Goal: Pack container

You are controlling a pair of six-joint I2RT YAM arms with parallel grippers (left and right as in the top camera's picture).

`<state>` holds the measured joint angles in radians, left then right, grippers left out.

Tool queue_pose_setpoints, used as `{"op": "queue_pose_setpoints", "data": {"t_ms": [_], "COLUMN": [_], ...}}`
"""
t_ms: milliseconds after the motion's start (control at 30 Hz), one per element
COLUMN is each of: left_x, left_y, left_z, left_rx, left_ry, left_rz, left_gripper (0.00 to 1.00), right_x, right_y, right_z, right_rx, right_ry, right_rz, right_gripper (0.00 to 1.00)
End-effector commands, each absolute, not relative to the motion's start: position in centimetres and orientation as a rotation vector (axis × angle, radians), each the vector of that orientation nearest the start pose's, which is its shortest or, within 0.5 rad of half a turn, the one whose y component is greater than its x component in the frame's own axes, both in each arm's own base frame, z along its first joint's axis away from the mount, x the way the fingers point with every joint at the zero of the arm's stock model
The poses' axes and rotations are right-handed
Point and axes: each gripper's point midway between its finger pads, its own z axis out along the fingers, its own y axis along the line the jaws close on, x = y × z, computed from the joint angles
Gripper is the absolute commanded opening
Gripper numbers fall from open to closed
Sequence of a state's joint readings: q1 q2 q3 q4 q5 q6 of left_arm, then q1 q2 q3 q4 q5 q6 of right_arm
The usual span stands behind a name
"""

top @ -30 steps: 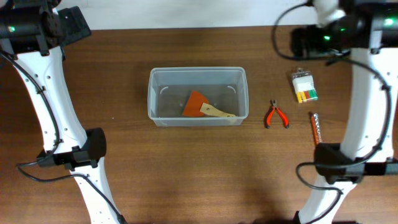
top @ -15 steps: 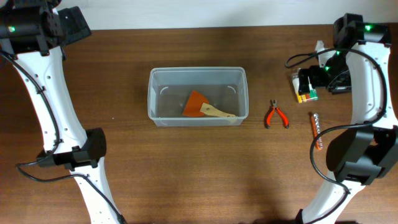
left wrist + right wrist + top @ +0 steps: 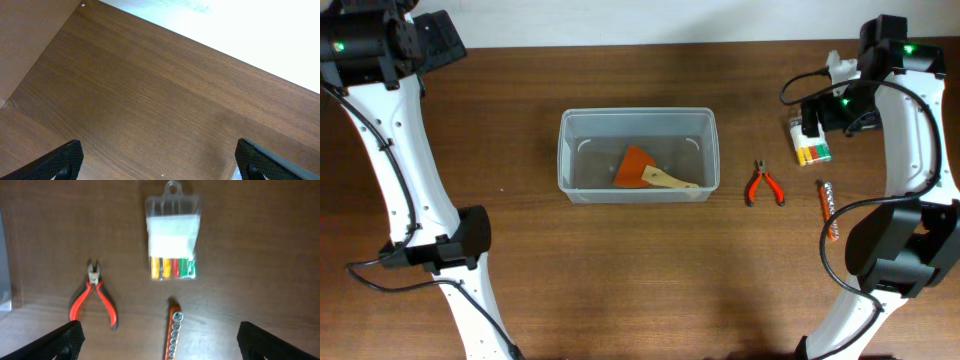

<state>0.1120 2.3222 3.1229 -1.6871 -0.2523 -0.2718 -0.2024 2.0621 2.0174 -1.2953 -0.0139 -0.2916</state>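
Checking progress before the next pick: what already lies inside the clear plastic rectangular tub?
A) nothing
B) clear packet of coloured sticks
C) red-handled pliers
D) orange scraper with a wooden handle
D: the orange wooden-handled scraper lies in the clear plastic tub; the red-handled pliers and clear packet lie outside it.

Looks evenly lit from above, with soft shadows on the table (image 3: 640, 280); blown-out white past its edge; slightly blurred, perhaps by motion, at the right wrist.
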Motion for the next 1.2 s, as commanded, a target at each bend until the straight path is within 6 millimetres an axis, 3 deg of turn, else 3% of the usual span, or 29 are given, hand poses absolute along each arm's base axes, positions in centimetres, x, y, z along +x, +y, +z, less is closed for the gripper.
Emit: {"op": "queue_pose_setpoints", "data": {"t_ms": [0,300,433,567,700,1167], "left_x": [46.3,46.3,46.3,46.3,46.3,46.3], "left_y": [10.1,10.1,10.1,10.1,10.1,10.1], "left_z": [35.2,35.2,35.2,35.2,35.2,35.2], "left_rx": [-0.571,-0.571,-0.571,-0.571,-0.571,-0.571], "left_ry": [2.333,2.333,2.333,2.333,2.333,2.333], "left_rz": [0.262,0.262,0.262,0.262,0.262,0.262], "left_gripper": [0.99,0.99,0.99,0.99,0.99,0.99], "right_x": [44.5,48.5,49.8,49.4,49.4,48.2], "right_y": [-9.9,-9.7,-9.9,-9.0,-7.7,-9.9], "right_z": [15.2,15.8,14.2,10.4,8.5,8.1], "right_rx": [-0.081,-0.102,-0.087,-0.115,-0.254,-0.276], "right_ry": [2.914,2.859,2.878,2.975,3.014,3.052], "right_rz": [-0.114,-0.126,-0.114,-0.072,-0.061,-0.058], "right_gripper": [0.99,0.99,0.99,0.99,0.99,0.99]}}
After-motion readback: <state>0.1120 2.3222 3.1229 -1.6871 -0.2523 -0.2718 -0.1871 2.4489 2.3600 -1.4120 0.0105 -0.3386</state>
